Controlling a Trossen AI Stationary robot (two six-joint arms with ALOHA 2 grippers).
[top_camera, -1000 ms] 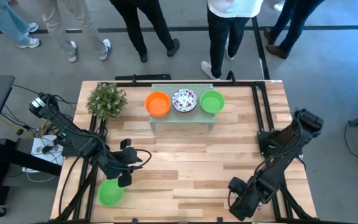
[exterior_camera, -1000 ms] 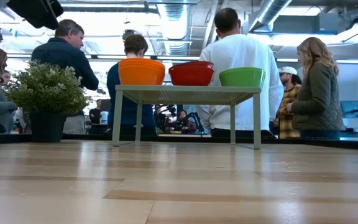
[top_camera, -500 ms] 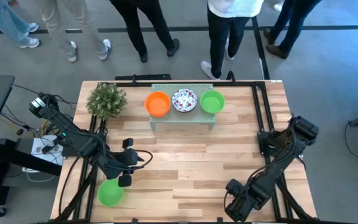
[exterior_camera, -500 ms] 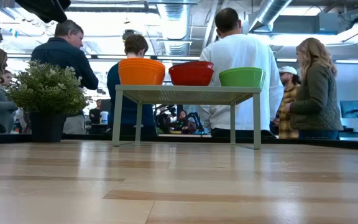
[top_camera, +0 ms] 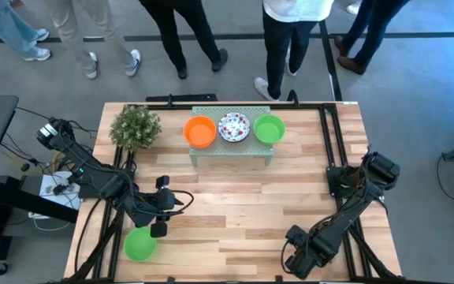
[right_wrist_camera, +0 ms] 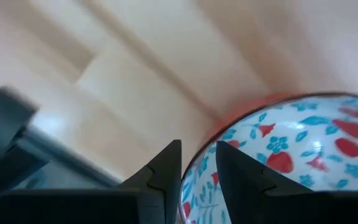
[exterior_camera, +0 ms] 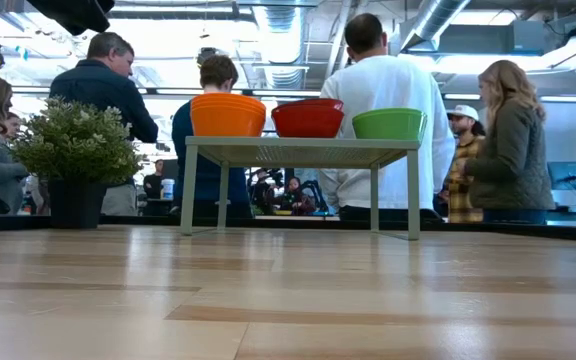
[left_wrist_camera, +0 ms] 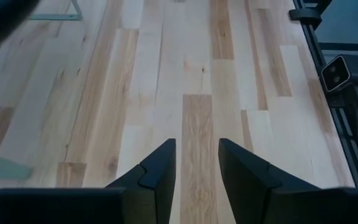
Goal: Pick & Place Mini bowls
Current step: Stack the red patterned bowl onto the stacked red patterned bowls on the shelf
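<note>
About to grip, seemingly, round floral-speckled mini bowl (right_wrist_camera: 291,162)

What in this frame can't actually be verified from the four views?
- Floral bowl at the right gripper: high view hides it under the arm; right wrist view crops it.
- Stack counts on the rack: low view shows only outer walls.
- Green bowl beside the left gripper: absent from left wrist view.

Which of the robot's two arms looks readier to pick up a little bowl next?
The right, probably. Its hand is right at the rim of a floral bowl, one finger on either side. The left hand is open over bare table, with a green bowl just beside it.
</note>
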